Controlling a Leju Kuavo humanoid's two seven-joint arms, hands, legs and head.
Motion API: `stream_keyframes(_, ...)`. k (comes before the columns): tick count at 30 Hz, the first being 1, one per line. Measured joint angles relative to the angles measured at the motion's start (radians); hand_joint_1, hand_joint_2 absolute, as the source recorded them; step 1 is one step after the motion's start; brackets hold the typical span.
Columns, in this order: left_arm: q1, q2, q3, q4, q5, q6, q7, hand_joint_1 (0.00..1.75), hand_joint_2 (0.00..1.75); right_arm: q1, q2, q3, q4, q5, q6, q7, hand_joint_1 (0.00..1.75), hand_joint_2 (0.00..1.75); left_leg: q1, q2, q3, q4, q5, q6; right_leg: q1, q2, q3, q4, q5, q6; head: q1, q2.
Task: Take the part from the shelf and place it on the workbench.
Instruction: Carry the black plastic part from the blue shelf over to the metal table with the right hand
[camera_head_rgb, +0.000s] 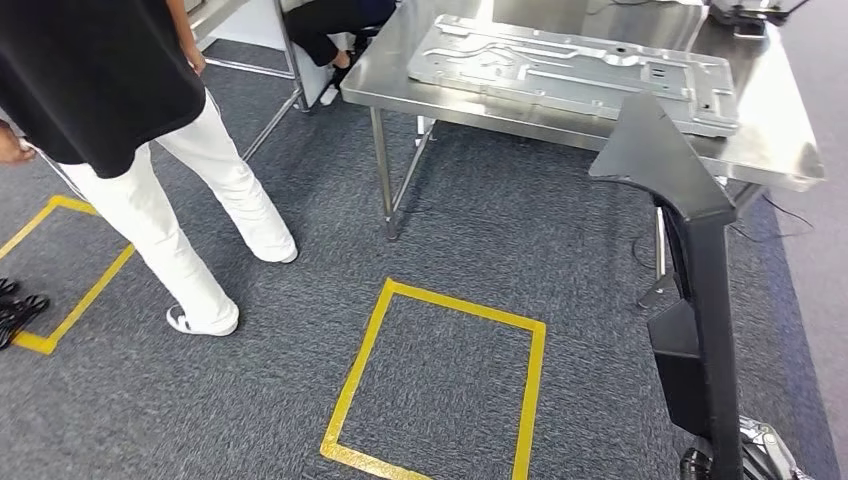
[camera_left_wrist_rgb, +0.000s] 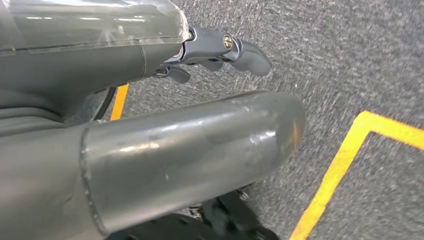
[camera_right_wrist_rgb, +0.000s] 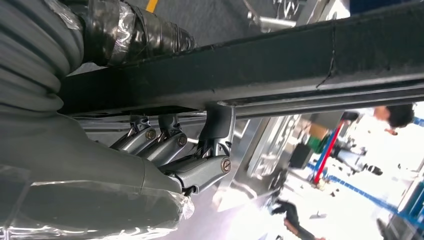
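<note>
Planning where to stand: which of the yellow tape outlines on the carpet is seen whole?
Neither: the yellow tape rectangle in front of the steel workbench and the yellow outline beside the person's white trousers are both cut off by the frame.

A long black angular part (camera_head_rgb: 690, 260) stood upright at the right of the head view, rising from the lower edge to overlap the near edge of the stainless-steel workbench (camera_head_rgb: 780, 150) behind it. A large flat stamped metal panel (camera_head_rgb: 570, 70) lay on that workbench. On the grey carpet floor (camera_head_rgb: 480, 240), a yellow tape square (camera_head_rgb: 365, 365) lay before the bench. A person in white trousers (camera_head_rgb: 180, 220) stood left of it, beside another yellow tape outline (camera_head_rgb: 90, 290).

In the right wrist view, the right hand (camera_right_wrist_rgb: 170, 155) gripped the part.
</note>
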Motion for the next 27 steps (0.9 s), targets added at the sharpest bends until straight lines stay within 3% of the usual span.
stream_keyframes(1,0.004,0.000,-0.004,-0.002,0.005,0.000,0.004,0.00,0.00,0.000,0.000,0.000,0.000,0.002,0.001,0.000,1.75,1.75,0.000,-0.003,-0.010,0.013,0.011,0.002,0.001,0.014,0.000,0.002,0.000,-0.001,0.000,0.000)
stream_keyframes(2,0.007,0.000,-0.009,-0.004,0.010,0.000,0.008,0.00,0.00,0.000,0.000,0.000,0.000,0.005,0.002,0.001,1.75,1.75,0.000,-0.006,-0.002,-0.013,0.040,0.005,0.002,0.028,0.001,0.004,-0.001,-0.001,0.000,0.000)
stream_keyframes(3,0.009,0.000,-0.013,-0.007,0.015,0.000,0.011,0.00,0.00,0.000,0.000,0.001,0.000,0.009,0.003,0.001,1.75,1.75,0.000,-0.013,0.020,-0.071,0.081,0.008,0.002,0.042,0.001,0.008,-0.002,0.000,0.000,0.000)
stream_keyframes(5,0.012,0.000,-0.022,-0.013,0.021,0.000,0.014,0.00,0.00,0.000,0.000,0.001,0.000,0.017,0.003,0.002,1.75,1.75,0.000,-0.053,0.067,-0.190,0.134,0.016,0.002,0.067,-0.002,0.017,-0.006,0.005,0.000,0.000)
stream_keyframes(7,0.013,0.000,-0.029,-0.017,0.025,0.000,0.016,0.00,0.00,-0.001,0.000,0.002,0.001,0.022,0.003,0.002,1.75,1.75,-0.003,-0.077,0.084,-0.234,0.140,0.020,0.001,0.085,-0.008,0.022,-0.007,0.016,0.000,0.000)
stream_keyframes(9,0.015,0.000,-0.035,-0.023,0.028,0.000,0.019,0.00,0.00,-0.001,0.000,0.002,0.001,0.033,0.002,0.004,1.75,1.75,-0.004,-0.065,0.086,-0.241,0.141,0.027,-0.002,0.098,-0.013,0.021,-0.009,0.029,0.000,0.000)
stream_keyframes(11,0.015,-0.001,-0.044,-0.029,0.030,0.000,0.023,0.00,0.00,-0.003,0.000,0.003,0.000,0.051,0.000,0.008,1.75,1.75,-0.002,-0.050,0.093,-0.252,0.142,0.040,-0.004,0.062,-0.023,0.040,-0.023,0.040,0.001,0.000)
stream_keyframes(13,0.019,-0.001,-0.049,-0.034,0.030,-0.003,0.024,0.00,0.00,-0.008,0.000,0.004,0.000,0.065,-0.001,0.011,1.75,1.75,0.000,-0.035,0.097,-0.259,0.141,0.049,-0.006,0.004,-0.067,0.131,-0.069,0.049,0.001,0.000)
stream_keyframes(14,0.022,-0.002,-0.050,-0.035,0.030,-0.004,0.024,0.00,0.00,-0.011,0.000,0.004,0.000,0.069,-0.002,0.012,1.75,1.75,0.000,-0.028,0.098,-0.259,0.138,0.050,-0.008,-0.011,-0.102,0.196,-0.098,0.054,0.001,0.000)
stream_keyframes(15,0.024,-0.001,-0.050,-0.035,0.030,-0.005,0.024,0.00,0.00,-0.012,0.000,0.005,0.000,0.072,-0.003,0.012,1.75,1.75,-0.001,-0.020,0.101,-0.259,0.134,0.050,-0.009,-0.017,-0.134,0.254,-0.116,0.058,0.001,0.000)
stream_keyframes(16,0.026,-0.001,-0.050,-0.035,0.029,-0.006,0.024,0.00,0.00,-0.013,0.000,0.005,0.001,0.075,-0.004,0.012,1.75,1.75,-0.001,-0.013,0.106,-0.258,0.130,0.049,-0.010,-0.019,-0.154,0.284,-0.116,0.060,0.001,0.000)
stream_keyframes(17,0.027,-0.001,-0.051,-0.035,0.028,-0.006,0.024,0.00,0.00,-0.013,0.000,0.005,0.001,0.078,-0.005,0.012,1.75,1.75,-0.001,-0.007,0.113,-0.258,0.124,0.048,-0.010,-0.019,-0.155,0.278,-0.096,0.060,0.001,0.000)
stream_keyframes(19,0.026,-0.002,-0.051,-0.035,0.024,-0.006,0.024,0.00,0.00,-0.015,0.000,0.005,0.002,0.082,-0.008,0.014,1.75,1.75,-0.001,0.000,0.132,-0.259,0.112,0.044,-0.008,-0.023,-0.105,0.167,-0.020,0.053,0.002,0.000)
stream_keyframes(21,0.022,-0.002,-0.049,-0.035,0.009,-0.009,0.024,0.00,0.00,-0.028,0.000,0.005,0.004,0.081,-0.017,0.017,1.75,1.75,-0.002,0.004,0.147,-0.260,0.099,0.035,0.000,-0.029,-0.051,0.060,0.017,0.038,0.001,0.000)
stream_keyframes(24,0.012,-0.002,-0.036,-0.042,-0.031,-0.029,0.018,0.00,0.00,-0.079,0.000,0.004,0.010,0.071,-0.025,0.035,1.75,1.75,-0.002,0.011,0.161,-0.269,0.088,0.019,0.010,-0.029,-0.033,0.028,0.000,0.017,0.001,0.000)
stream_keyframes(26,0.003,-0.002,-0.019,-0.049,-0.063,-0.045,0.010,0.00,0.00,-0.106,0.000,0.004,0.011,0.075,-0.017,0.052,1.75,1.75,-0.001,0.011,0.171,-0.261,0.077,0.010,0.005,-0.025,-0.010,0.010,-0.006,0.006,0.000,0.000)
stream_keyframes(27,-0.003,-0.001,-0.009,-0.051,-0.076,-0.050,0.006,0.00,0.00,-0.115,0.000,0.005,0.012,0.082,-0.012,0.058,1.75,1.75,-0.001,0.007,0.160,-0.228,0.063,0.007,0.001,-0.025,0.007,-0.003,-0.009,0.000,-0.001,0.000)
